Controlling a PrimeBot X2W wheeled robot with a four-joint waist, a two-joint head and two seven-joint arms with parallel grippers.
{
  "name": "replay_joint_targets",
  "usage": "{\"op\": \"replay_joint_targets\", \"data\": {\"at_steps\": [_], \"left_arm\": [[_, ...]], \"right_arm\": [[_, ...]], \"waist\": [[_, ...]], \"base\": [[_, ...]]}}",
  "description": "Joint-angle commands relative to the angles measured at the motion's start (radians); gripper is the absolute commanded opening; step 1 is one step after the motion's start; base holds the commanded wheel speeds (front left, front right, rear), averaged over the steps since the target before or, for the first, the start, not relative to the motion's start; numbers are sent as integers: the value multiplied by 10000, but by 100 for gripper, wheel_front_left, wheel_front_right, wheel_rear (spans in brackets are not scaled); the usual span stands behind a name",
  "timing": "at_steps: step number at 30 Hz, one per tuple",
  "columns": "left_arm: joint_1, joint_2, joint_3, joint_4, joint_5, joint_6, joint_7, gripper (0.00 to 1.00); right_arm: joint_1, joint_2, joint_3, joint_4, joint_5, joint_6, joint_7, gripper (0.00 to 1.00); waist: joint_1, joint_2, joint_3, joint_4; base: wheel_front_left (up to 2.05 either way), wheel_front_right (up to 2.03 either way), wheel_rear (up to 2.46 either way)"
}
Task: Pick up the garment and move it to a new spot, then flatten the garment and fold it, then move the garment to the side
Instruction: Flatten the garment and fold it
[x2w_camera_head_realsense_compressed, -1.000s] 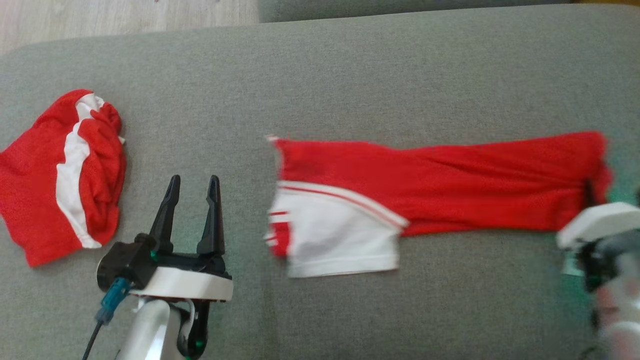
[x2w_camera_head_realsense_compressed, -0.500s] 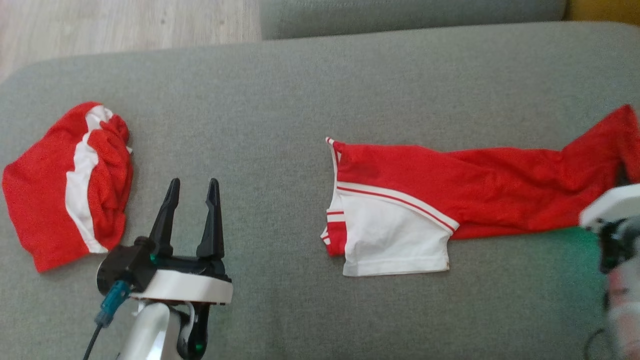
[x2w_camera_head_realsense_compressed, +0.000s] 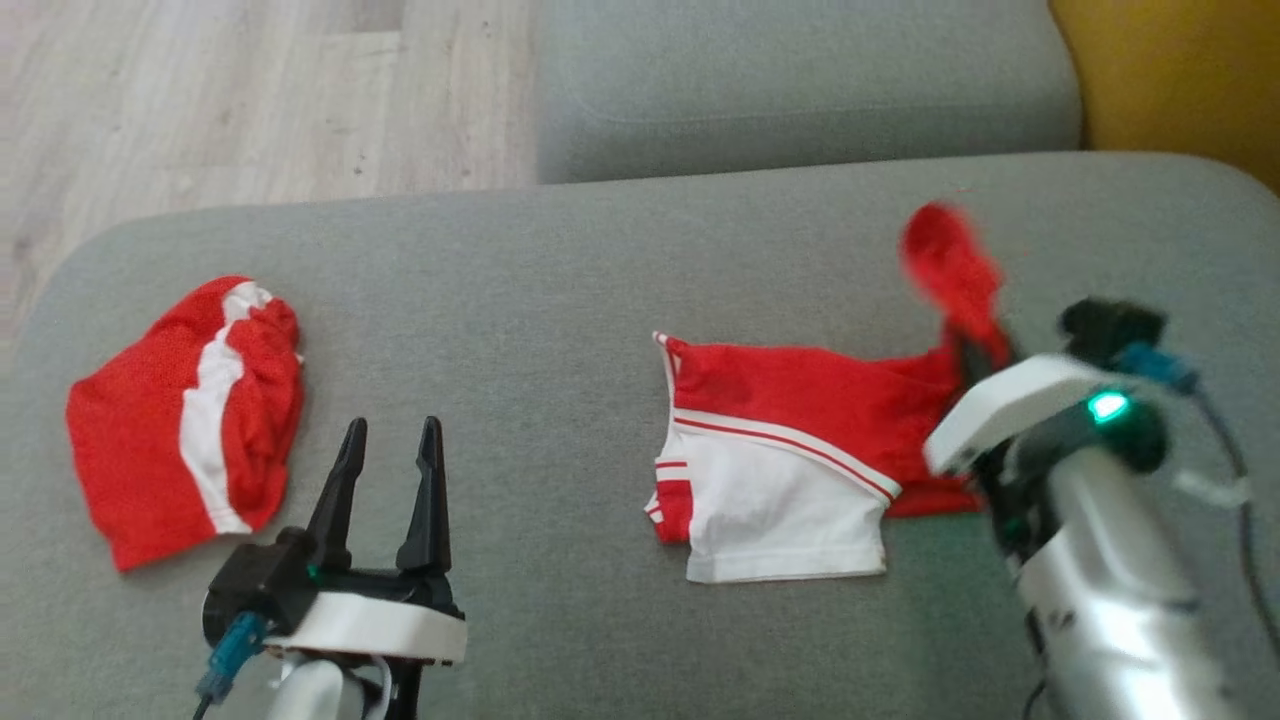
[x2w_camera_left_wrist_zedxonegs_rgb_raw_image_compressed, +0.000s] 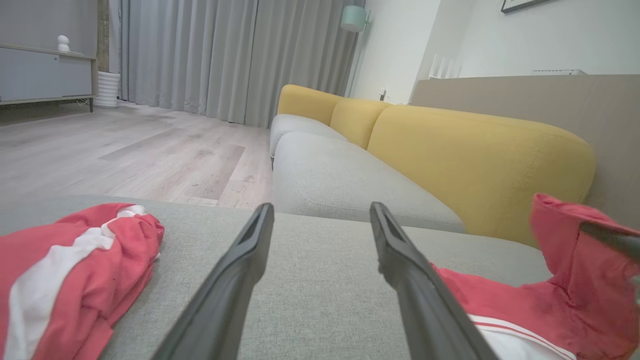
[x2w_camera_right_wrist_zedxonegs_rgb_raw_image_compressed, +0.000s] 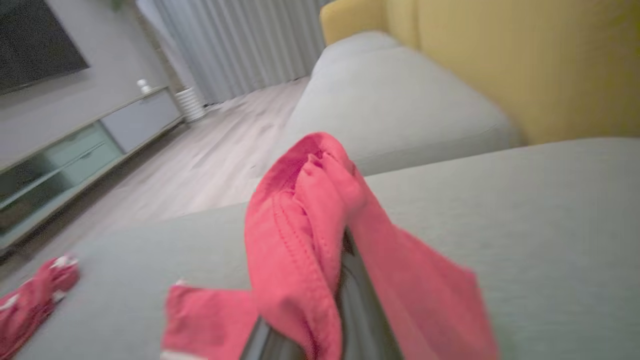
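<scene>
The left tool (x2w_camera_head_realsense_compressed: 393, 432) sits at the lower left of the head view. Its two long dark fingers (x2w_camera_head_realsense_compressed: 345, 480) point up the picture and are spread wide, with nothing between them. Its black base joins a white wrist ring (x2w_camera_head_realsense_compressed: 370, 625) above a silver forearm, and a blue plug (x2w_camera_head_realsense_compressed: 228, 650) sits at the side. The right forearm (x2w_camera_head_realsense_compressed: 1100, 600) comes in from the lower right, angled up and leftward, with a green light (x2w_camera_head_realsense_compressed: 1107, 406) lit at the wrist. The right tool (x2w_camera_head_realsense_compressed: 965, 345) is lifted, its fingers pressed together on a fold of the red garment (x2w_camera_head_realsense_compressed: 800, 400), which drapes over them and hides their tips.
</scene>
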Motion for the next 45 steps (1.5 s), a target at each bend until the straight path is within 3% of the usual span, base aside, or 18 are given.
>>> {"op": "replay_joint_targets", "data": {"at_steps": [1,9,17,18,19,25,29,36,45], "left_arm": [[-242,18,374,-287,-97,16,-95,100],[-113,17,321,-260,-130,16,-95,100],[-89,17,226,-191,-193,16,-95,100],[-90,17,221,-193,-196,16,-95,100],[-93,17,224,-197,-203,16,-95,100],[-103,17,363,-225,-245,16,-95,100],[-156,17,444,-299,-281,15,-95,100],[-263,17,350,-794,-281,15,-95,100],[-335,16,258,-1298,-278,41,-95,100]], "right_arm": [[172,143,1097,-778,909,-9,224,0],[1040,147,2965,-1448,2218,-9,392,0],[1245,147,4279,-563,3585,-9,45,0],[1238,148,4462,-405,3901,-9,4,32],[1187,148,4691,-242,4036,-9,-113,100],[1209,148,7267,-1021,5490,-9,71,100],[858,148,7868,-1411,6169,-9,-105,100],[-591,31,6466,-303,4652,-9,-1441,100],[-183,-1737,3815,-186,2117,-9,-1904,100]], "waist": [[2,0,-141,220],[2,0,-184,685],[2,0,-116,1082],[2,0,-100,1100],[2,0,-90,1112],[2,0,-65,997],[2,0,-109,786],[2,0,-142,199],[2,0,-52,-314]], "base": [[0,0,0],[0,0,0],[0,0,0],[0,0,0],[0,0,0],[0,0,0],[0,0,0],[0,0,0],[0,0,0]]}}
